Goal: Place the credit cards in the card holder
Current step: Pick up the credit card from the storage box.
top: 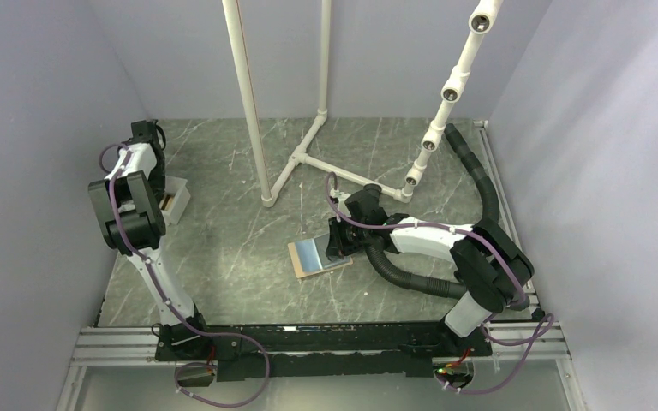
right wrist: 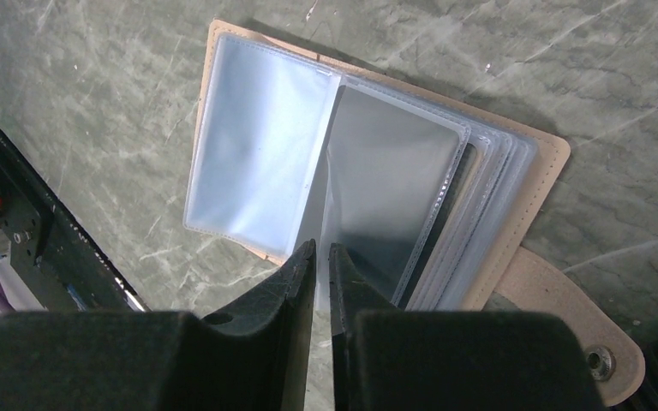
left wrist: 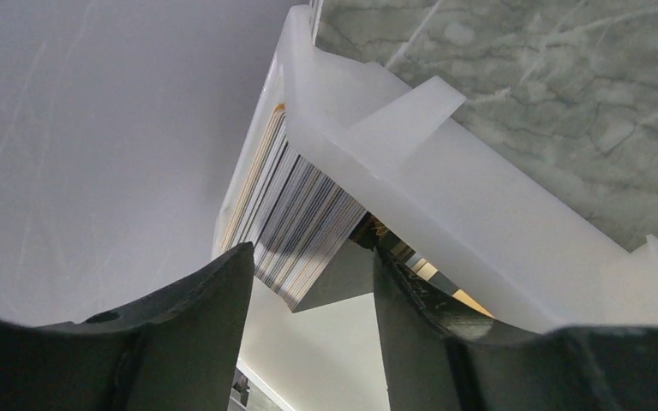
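Note:
The credit cards (left wrist: 300,218) stand as a tight stack, edges showing, in a white plastic tray (left wrist: 445,188) at the left wall; the tray also shows in the top view (top: 176,195). My left gripper (left wrist: 310,255) is open, its jaws either side of the stack's near corner. The card holder (top: 317,255) lies open on the table's middle, tan with clear bluish sleeves (right wrist: 257,154) and a closing tab (right wrist: 565,308). My right gripper (right wrist: 321,250) is over its near edge, jaws almost together on the edge of one clear sleeve. It also shows in the top view (top: 339,240).
A white pipe frame (top: 308,150) stands behind the card holder. A black corrugated hose (top: 480,184) runs along the right arm. Grey walls close in left, right and back. A black rail (top: 326,338) lines the near table edge.

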You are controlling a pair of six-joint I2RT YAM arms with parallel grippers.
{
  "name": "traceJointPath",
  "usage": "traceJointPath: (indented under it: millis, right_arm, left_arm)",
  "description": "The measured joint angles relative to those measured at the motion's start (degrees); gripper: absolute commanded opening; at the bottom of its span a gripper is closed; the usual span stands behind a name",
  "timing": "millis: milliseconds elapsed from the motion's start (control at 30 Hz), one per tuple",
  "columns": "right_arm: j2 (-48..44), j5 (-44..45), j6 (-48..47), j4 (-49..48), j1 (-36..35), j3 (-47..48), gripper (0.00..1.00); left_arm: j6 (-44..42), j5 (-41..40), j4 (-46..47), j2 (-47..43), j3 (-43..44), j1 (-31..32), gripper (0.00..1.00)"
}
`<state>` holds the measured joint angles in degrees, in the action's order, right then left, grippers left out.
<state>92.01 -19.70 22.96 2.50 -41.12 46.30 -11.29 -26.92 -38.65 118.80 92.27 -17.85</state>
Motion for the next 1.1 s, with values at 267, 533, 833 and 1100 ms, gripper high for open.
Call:
traceJointPath:
  millis: [267, 533, 833, 1100]
  right_arm:
    - [0.0, -0.37, -0.04, 0.0, 0.0, -0.02, 0.13]
    - [0.0, -0.37, -0.04, 0.0, 0.0, -0.04, 0.12]
    - [0.0, -0.39, -0.04, 0.0, -0.02, -0.04, 0.1]
    - [0.0, -0.39, -0.04, 0.0, 0.0, -0.04, 0.09]
  left_arm:
    - [0.39, 0.07, -0.33, 0.94, 1.29, 0.0, 0.39]
    - [-0.02, 0.07, -0.35, 0.92, 1.42, 0.0, 0.19]
    - [-0.02, 0.11, -0.39, 0.5, 1.57, 0.0, 0.06]
    - [0.44, 1.62, -1.46, -1.42, 1.57, 0.0, 0.0]
